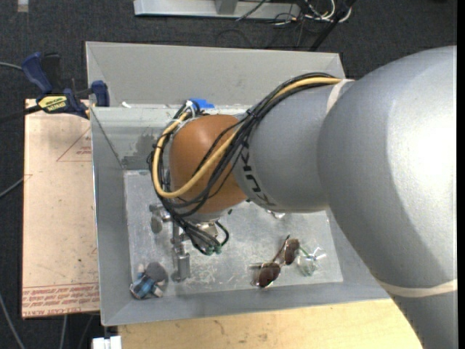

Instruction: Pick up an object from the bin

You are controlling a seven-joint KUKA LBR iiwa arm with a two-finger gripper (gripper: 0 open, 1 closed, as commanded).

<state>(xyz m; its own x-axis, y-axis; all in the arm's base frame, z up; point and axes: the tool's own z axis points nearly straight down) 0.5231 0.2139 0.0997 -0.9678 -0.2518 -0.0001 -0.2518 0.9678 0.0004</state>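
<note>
**Arm low in the near left part of the bin, jaws beside a small blue and grey thing**

From where I stand, the big silver arm (pixel 378 166) comes in from the right and covers most of the grey metal bin (pixel 109 195). At its wrist sits a round orange cover (pixel 207 166), and a bundle of black and yellow cables (pixel 190 184) loops around it.

Below the cover the jaws point down to the bin floor, in the near left part of the bin. They stand over bare, scratched metal. Whether the jaws are released or clenched I cannot tell, because the metal parts and the cables there overlap each other.

The nearest thing to them is a small blue and grey thing (pixel 149 282). It lies in the near left corner, just beside the jaws on their left and a little nearer, apart from them.

To the right, near the near wall, lies a pair of brown sunglasses (pixel 276 264), folded and slanted. Just beside it, further right, is a small pale thing (pixel 309 260) with some green on it; what kind it is I cannot say. At the far wall a blue thing (pixel 200 107) looks out behind the orange cover.
</note>
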